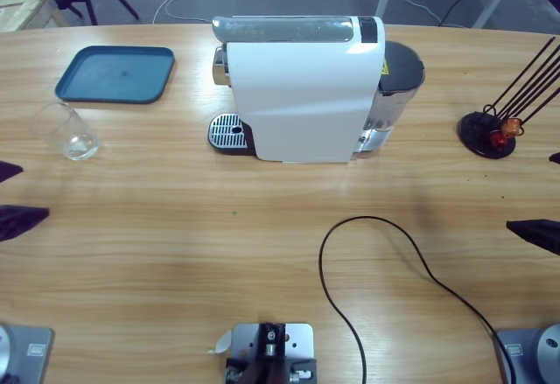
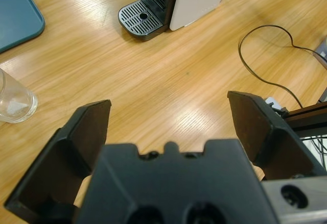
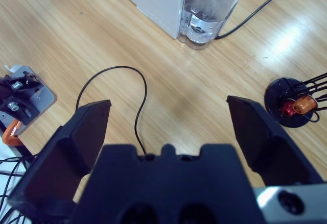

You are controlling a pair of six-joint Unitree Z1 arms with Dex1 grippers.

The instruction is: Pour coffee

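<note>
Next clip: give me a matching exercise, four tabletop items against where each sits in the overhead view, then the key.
Items:
1. blue tray
2. clear glass
3. coffee machine
4. capsule rack

Places:
A. far right side of the table
B. centre, toward the back edge
C. back left corner area
D. left side, just in front of the tray

Pairs: 1-C, 2-D, 3-B, 4-A
</note>
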